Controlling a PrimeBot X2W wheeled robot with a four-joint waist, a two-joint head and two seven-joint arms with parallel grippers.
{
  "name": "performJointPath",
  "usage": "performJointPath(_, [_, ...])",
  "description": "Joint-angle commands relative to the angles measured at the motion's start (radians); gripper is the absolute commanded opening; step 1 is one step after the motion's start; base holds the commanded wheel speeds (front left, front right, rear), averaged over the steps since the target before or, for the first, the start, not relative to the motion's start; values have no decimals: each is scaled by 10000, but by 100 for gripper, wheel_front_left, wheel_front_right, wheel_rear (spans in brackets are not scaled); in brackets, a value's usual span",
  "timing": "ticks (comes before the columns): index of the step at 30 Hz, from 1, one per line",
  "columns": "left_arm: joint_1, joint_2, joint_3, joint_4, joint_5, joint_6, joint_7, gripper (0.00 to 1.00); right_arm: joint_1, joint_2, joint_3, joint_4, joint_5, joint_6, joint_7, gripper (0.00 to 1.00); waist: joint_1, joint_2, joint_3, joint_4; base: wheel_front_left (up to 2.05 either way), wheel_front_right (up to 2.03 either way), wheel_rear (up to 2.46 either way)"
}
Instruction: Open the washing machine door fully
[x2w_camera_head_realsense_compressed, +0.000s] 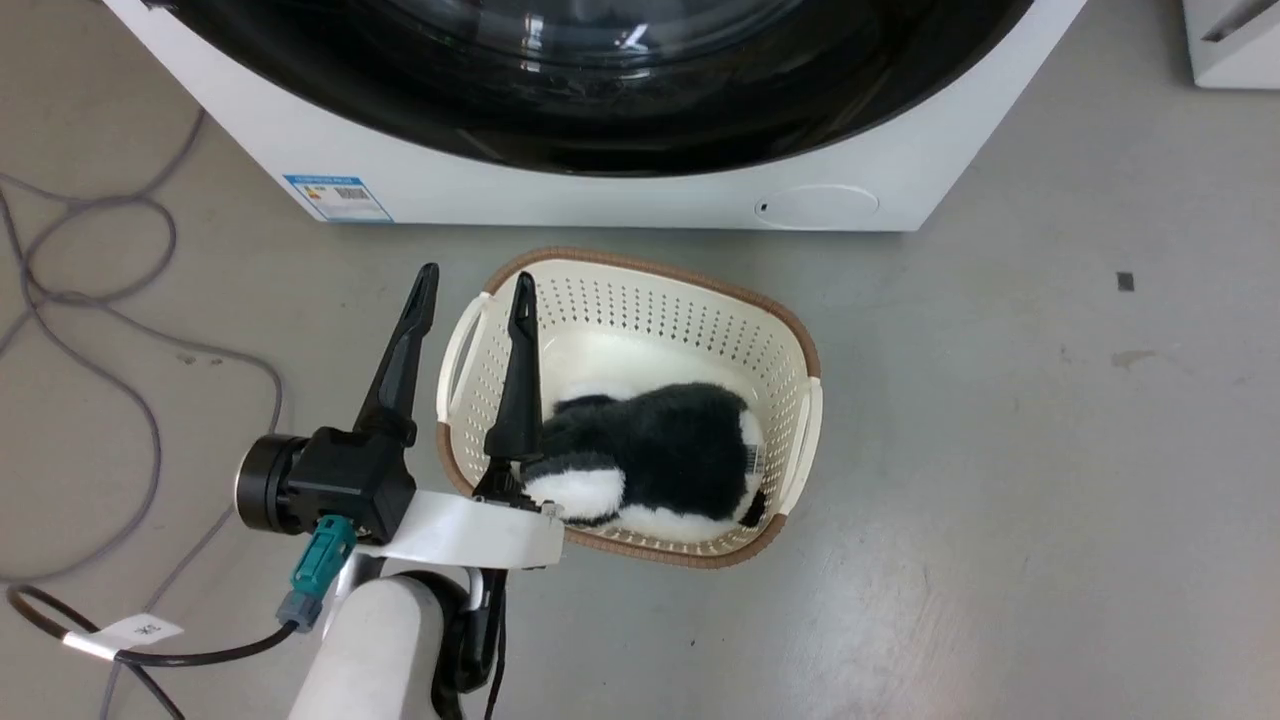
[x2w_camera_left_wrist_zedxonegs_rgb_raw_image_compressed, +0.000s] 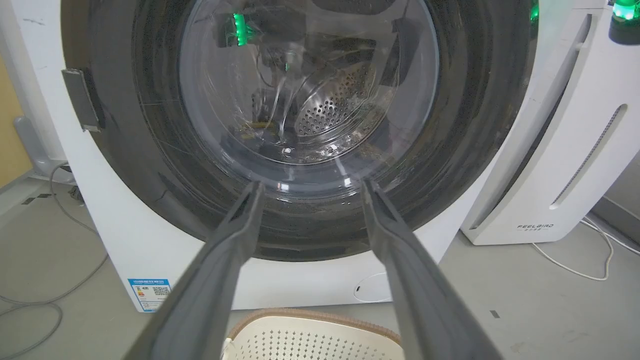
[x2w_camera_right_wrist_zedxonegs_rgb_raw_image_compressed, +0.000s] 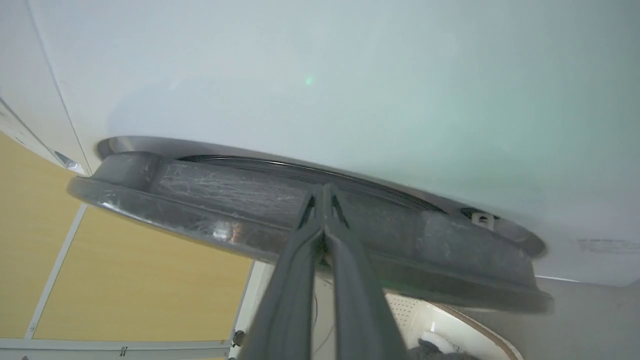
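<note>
The robot's left tool (x2w_camera_head_realsense_compressed: 476, 278) hangs low over the grey floor (x2w_camera_head_realsense_compressed: 1000, 450). Its two long dark fingers are spread wide and grip nothing, and one of them crosses the near left rim of a cream perforated basket (x2w_camera_head_realsense_compressed: 780, 330). A black-and-white plush toy (x2w_camera_head_realsense_compressed: 660, 450) lies in the basket, which stands on the floor just in front of the washing machine (x2w_camera_head_realsense_compressed: 600, 205). Grey cables (x2w_camera_head_realsense_compressed: 130, 300) loop over the floor to the left.

On the machine's white front, a blue label sticker (x2w_camera_head_realsense_compressed: 337, 197) sits at the lower left and a round filter cap (x2w_camera_head_realsense_compressed: 815, 205) at the lower right. The washing machine door (x2w_camera_left_wrist_zedxonegs_rgb_raw_image_compressed: 470, 125), a glossy black ring around a clear glass bowl, covers the porthole. The perforated steel drum (x2w_camera_left_wrist_zedxonegs_rgb_raw_image_compressed: 330, 105) shows through the glass, and a small tab (x2w_camera_left_wrist_zedxonegs_rgb_raw_image_compressed: 80, 97) sits on the door's left edge.

In the right wrist view, the right tool (x2w_camera_right_wrist_zedxonegs_rgb_raw_image_compressed: 324, 189) has its fingers pressed together with nothing seen between them, tips against the door's scratched grey edge. That edge stands slightly off the white front, and a pale latch piece (x2w_camera_right_wrist_zedxonegs_rgb_raw_image_compressed: 480, 218) shows in the narrow gap. A white appliance (x2w_camera_left_wrist_zedxonegs_rgb_raw_image_compressed: 565, 165) with slotted sides stands beside the machine, and a yellow wall (x2w_camera_right_wrist_zedxonegs_rgb_raw_image_compressed: 125, 280) lies beyond.
</note>
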Motion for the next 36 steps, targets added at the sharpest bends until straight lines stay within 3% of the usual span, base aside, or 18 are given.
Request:
performJointPath(1, [-203,14,-67,-29,-46,46,-92,100,-458,33,207,264,295,62,134,0,-1,0,52,1,0,0,0])
performJointPath(8, [-397,14,-193,-27,-153,84,-229,100,-1266,83,968,943,925,65,900,0,-1,0,292,-1,0,0,0])
performJointPath(21, [-356,14,-223,59,-68,143,-230,100,-795,479,1186,943,925,65,1809,0,-1,0,150,-39,0,0,0])
performJointPath(29, [-234,14,-253,160,-34,140,-230,100,-349,690,1169,940,962,65,1803,0,-1,0,-150,-86,0,0,0])
performJointPath(32, [-151,14,-254,224,-36,141,-230,100,3,738,1252,941,803,65,1075,0,-1,0,-344,-111,0,0,0])
performJointPath(36, [-46,14,-264,287,-33,119,-230,100,323,809,1208,942,910,65,1290,0,-1,0,-526,-85,0,0,0])
